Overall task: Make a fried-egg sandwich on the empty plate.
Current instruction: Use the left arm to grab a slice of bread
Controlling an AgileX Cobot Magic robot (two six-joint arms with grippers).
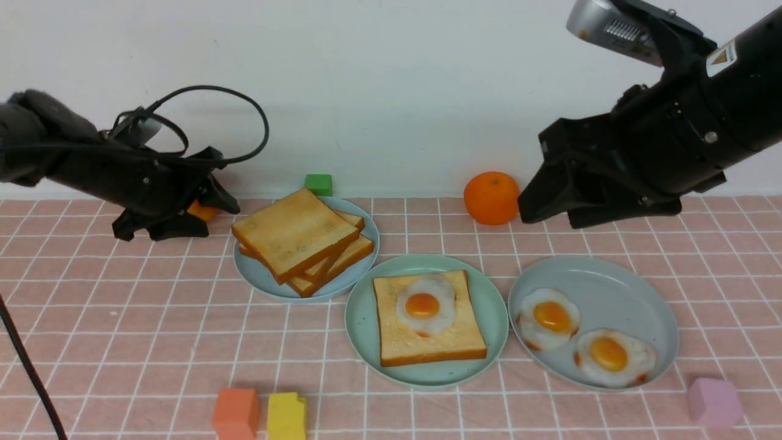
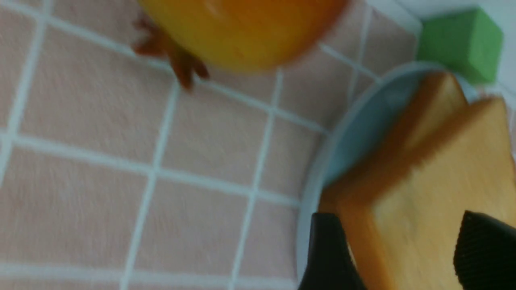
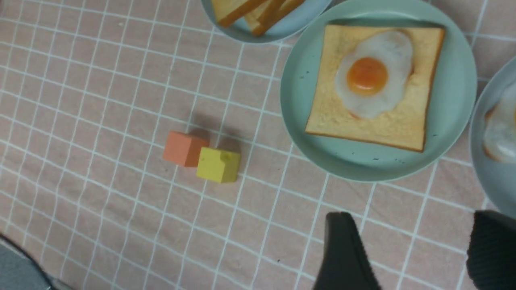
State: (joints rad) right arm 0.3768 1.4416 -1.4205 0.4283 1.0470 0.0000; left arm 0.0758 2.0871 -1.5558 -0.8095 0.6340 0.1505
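Both claws stand released and empty. At the left of the front view our left gripper (image 1: 215,219) hangs low, jaws parted, just beside the small, round, pale blue plate (image 1: 253,278) that bears a stack of square golden-brown toast slices (image 1: 293,235). Its wrist view shows a corner of the top slice lying between the fingers. At centre frame the round, shallow, mint-green plastic plate (image 1: 360,330) already carries one square golden toast slice (image 1: 427,342), with the white toy fried egg with orange yolk (image 1: 426,304) on its upper half, so we judge only the closing slice is wanting. We should pinch the top slice alone by its edge, lift it clear of the stack, and lay it square over the egg. In the upper right our right gripper (image 1: 547,214) hangs high, well apart from the work. Underneath lies a pink cloth with a white grid (image 1: 122,318), faintly rumpled, so plates may shift if nudged. A plain white wall (image 1: 397,91) closes the back.
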